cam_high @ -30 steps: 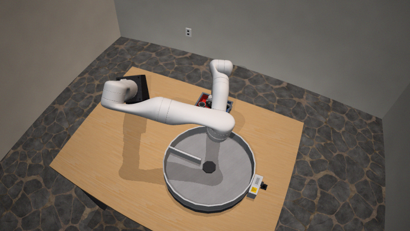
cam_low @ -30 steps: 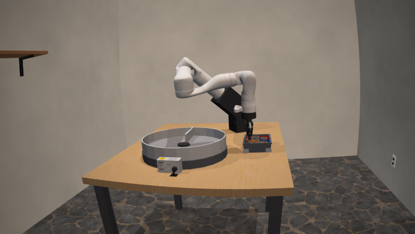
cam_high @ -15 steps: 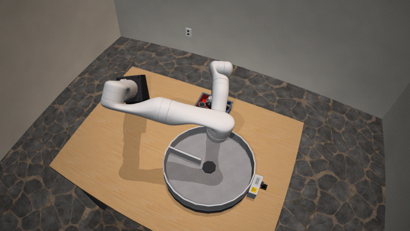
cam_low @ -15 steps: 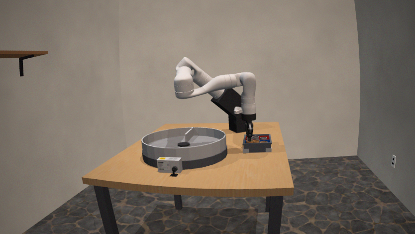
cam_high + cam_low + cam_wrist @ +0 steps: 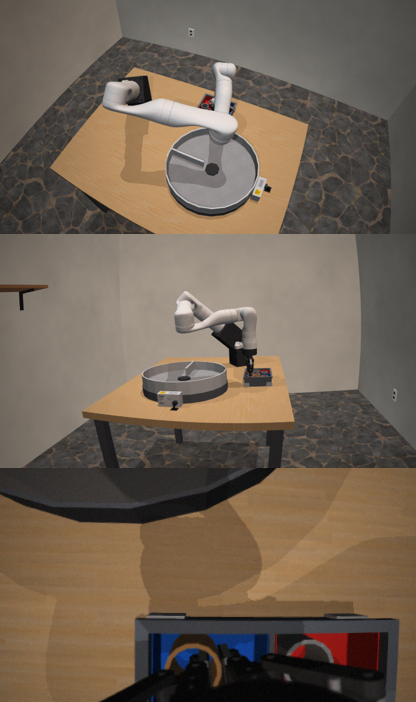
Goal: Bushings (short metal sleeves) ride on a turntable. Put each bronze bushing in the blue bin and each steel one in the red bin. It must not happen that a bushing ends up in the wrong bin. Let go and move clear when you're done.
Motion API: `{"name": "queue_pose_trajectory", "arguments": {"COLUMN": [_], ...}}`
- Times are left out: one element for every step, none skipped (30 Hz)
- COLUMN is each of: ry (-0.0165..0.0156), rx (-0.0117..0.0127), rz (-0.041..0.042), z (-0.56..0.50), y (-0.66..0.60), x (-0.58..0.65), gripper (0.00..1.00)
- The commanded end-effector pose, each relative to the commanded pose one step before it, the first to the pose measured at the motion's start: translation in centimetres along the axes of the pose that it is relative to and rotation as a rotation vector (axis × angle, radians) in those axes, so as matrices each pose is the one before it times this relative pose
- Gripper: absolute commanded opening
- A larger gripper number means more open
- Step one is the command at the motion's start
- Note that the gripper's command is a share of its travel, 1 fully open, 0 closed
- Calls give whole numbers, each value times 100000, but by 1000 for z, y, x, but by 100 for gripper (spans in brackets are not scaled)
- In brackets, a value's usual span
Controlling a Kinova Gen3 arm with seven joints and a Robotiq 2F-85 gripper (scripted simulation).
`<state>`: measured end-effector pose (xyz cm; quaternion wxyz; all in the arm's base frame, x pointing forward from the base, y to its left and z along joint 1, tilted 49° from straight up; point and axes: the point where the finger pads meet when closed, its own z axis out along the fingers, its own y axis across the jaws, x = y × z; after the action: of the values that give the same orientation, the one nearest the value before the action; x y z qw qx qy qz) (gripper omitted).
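Note:
My gripper (image 5: 213, 658) is shut on the wall of a bronze bushing (image 5: 192, 662), a brown ring seen end-on in the wrist view. It holds the ring low over the blue bin (image 5: 210, 650), the left half of a grey two-part tray (image 5: 258, 377). A steel bushing (image 5: 310, 650) lies in the red bin (image 5: 340, 650) on the right half. In the exterior view the gripper (image 5: 249, 370) hangs straight down at the tray's left side. In the top view the forearm hides the fingers, and only the tray's corners (image 5: 205, 103) show. The turntable (image 5: 211, 168) shows no bushings.
The turntable has a raised grey rim, a slanted guide bar (image 5: 187, 157) and a black centre hub (image 5: 211, 169). A control box (image 5: 258, 188) sits at its front edge. The arm's black base (image 5: 139, 89) stands at the table's far left corner.

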<state>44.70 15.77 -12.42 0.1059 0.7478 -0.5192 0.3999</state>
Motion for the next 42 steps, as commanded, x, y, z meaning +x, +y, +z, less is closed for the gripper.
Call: {"name": "queue_pose_trajectory", "arguments": {"ry": [-317, 0, 0, 0, 0, 0, 260, -65, -65, -65, -65, 0, 0, 0, 0, 0, 265, -66, -66, -66, -66, 0, 0, 0, 332, 0, 0, 0, 0, 0, 0, 0, 0, 0, 0, 0, 0, 0, 0, 0, 0, 0], "rx": [566, 0, 0, 0, 0, 0, -398, 100, 100, 100, 100, 0, 0, 0, 0, 0, -411, 103, 103, 103, 103, 0, 0, 0, -517, 0, 0, 0, 0, 0, 0, 0, 0, 0, 0, 0, 0, 0, 0, 0, 0, 0], "rz": [-386, 0, 0, 0, 0, 0, 352, -88, -88, -88, -88, 0, 0, 0, 0, 0, 364, -91, -91, -91, -91, 0, 0, 0, 458, 0, 0, 0, 0, 0, 0, 0, 0, 0, 0, 0, 0, 0, 0, 0, 0, 0], "z": [216, 0, 0, 0, 0, 0, -190, 47, 47, 47, 47, 0, 0, 0, 0, 0, -184, 46, 46, 46, 46, 0, 0, 0, -228, 0, 0, 0, 0, 0, 0, 0, 0, 0, 0, 0, 0, 0, 0, 0, 0, 0], "y": [-57, 0, 0, 0, 0, 0, 9, -3, -3, -2, -2, 0, 0, 0, 0, 0, 11, -3, -3, -3, -3, 0, 0, 0, 14, 0, 0, 0, 0, 0, 0, 0, 0, 0, 0, 0, 0, 0, 0, 0, 0, 0], "x": [-41, 0, 0, 0, 0, 0, 54, -14, -14, -14, -14, 0, 0, 0, 0, 0, 60, -15, -15, -15, -15, 0, 0, 0, 77, 0, 0, 0, 0, 0, 0, 0, 0, 0, 0, 0, 0, 0, 0, 0, 0, 0], "gripper": [0, 0, 0, 0, 0, 0, 0, 0, 0, 0, 0, 0, 0, 0, 0, 0, 0, 0, 0, 0, 0, 0, 0, 0, 19, 19, 19, 19, 19, 19, 19, 19, 19, 19, 19, 19, 19, 19, 19, 19, 19, 19]}}
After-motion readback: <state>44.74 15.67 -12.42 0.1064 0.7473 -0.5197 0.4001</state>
